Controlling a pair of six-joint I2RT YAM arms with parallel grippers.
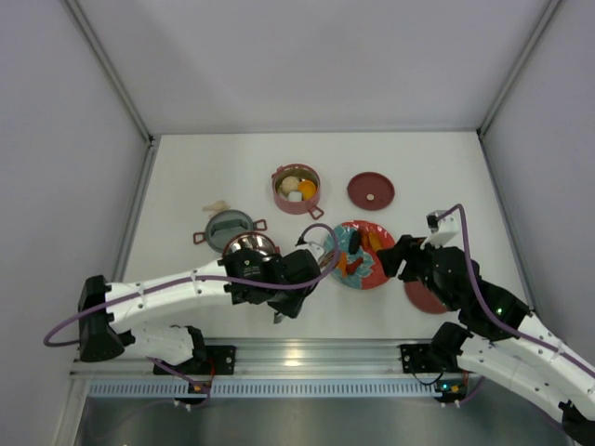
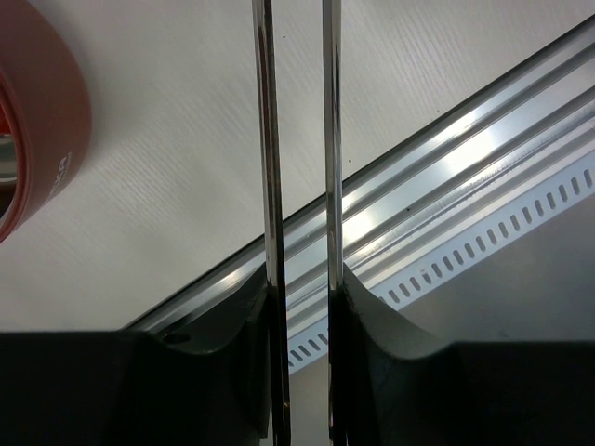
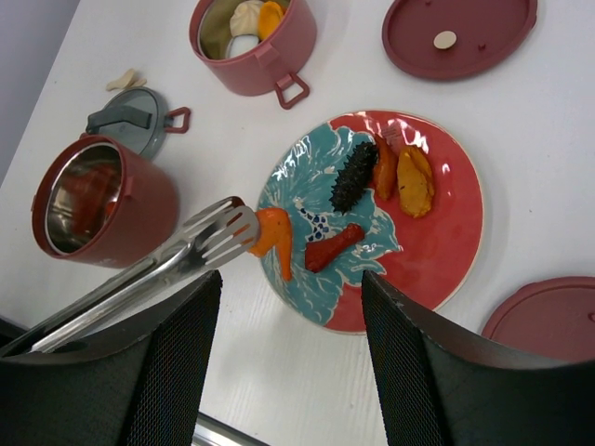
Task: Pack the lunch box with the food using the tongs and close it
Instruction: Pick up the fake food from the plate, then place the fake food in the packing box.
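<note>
White table (image 1: 204,177), grey walls (image 1: 307,56); left gripper (image 2: 299,290) clamps tongs (image 3: 177,255), tips touching orange food (image 3: 276,232) on plate (image 3: 446,232); right gripper (image 3: 290,283) gapes wide above.

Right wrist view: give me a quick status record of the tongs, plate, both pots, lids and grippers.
tongs: clamped in the left gripper, tips at an orange piece on the plate's left edge
plate: also holds a dark ridged piece, a red sausage and two orange bits
near pot: uncovered, red food inside
far pot: uncovered, white and orange food inside
far lid: flat on the table
near lid: flat on the table
right gripper: open, empty, above the plate
</note>
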